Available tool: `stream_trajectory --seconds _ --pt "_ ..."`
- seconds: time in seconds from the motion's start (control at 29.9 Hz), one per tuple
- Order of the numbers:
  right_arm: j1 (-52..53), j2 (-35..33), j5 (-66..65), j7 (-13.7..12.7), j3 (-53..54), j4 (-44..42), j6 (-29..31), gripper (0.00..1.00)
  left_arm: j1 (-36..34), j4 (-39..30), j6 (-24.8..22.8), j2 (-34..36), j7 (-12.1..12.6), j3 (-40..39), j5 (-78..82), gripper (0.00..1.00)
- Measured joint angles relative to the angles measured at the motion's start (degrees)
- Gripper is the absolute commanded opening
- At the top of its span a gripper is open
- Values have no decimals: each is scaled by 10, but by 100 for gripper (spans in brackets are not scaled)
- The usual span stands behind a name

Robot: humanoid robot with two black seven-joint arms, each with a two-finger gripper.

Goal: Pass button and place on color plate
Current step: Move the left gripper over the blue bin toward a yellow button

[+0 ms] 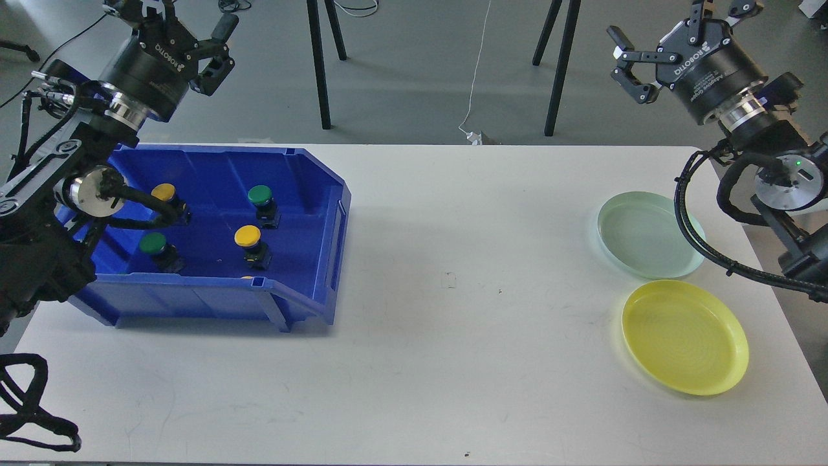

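the buttons [252, 243] stand upright in the blue bin [323, 213] just below the empty, spread-jawed left gripper [187, 35], while the likewise spread, empty right gripper [631, 65] hovers nearer the plates [686, 336].

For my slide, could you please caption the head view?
Both end effectors raised and open; four buttons wait in the blue bin.

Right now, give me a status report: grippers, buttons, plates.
Left gripper and right gripper open, raised, holding nothing. Four buttons visible in blue bin. Green plate and yellow plate bare. Nothing between bin and plates.
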Motion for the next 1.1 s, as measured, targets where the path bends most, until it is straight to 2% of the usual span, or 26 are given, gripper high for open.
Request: stream_trajectory --seconds 0.27,0.4,0.5,0.6,0.67,0.74,0.9,1.0,1.1 --pt "-3 1 2 3 5 0 0 100 19 10 0 -12 0 -7 -24 100" --pt "-5 2 2 3 6 0 0 100 14 44 0 -61 0 -8 -27 100" --pt "-7 2 2 4 6 -1 0 100 25 -29 0 -73 0 -43 -30 100" --pt "-7 2 3 4 6 -1 0 100 51 -167 0 -52 0 -65 -18 100" --pt "-7 2 6 5 6 -4 0 100 51 -239 0 -15 0 -56 11 100" --pt "-9 1 8 8 7 -7 0 100 30 -269 0 30 0 -14 42 100" --pt "-35 1 9 10 6 -3 0 100 -95 -279 0 176 0 164 153 100" --pt "-44 3 9 11 6 -4 0 100 -189 -278 0 264 0 277 291 100" --pt "-52 9 9 11 6 -5 0 100 -277 -279 0 305 0 392 428 99"
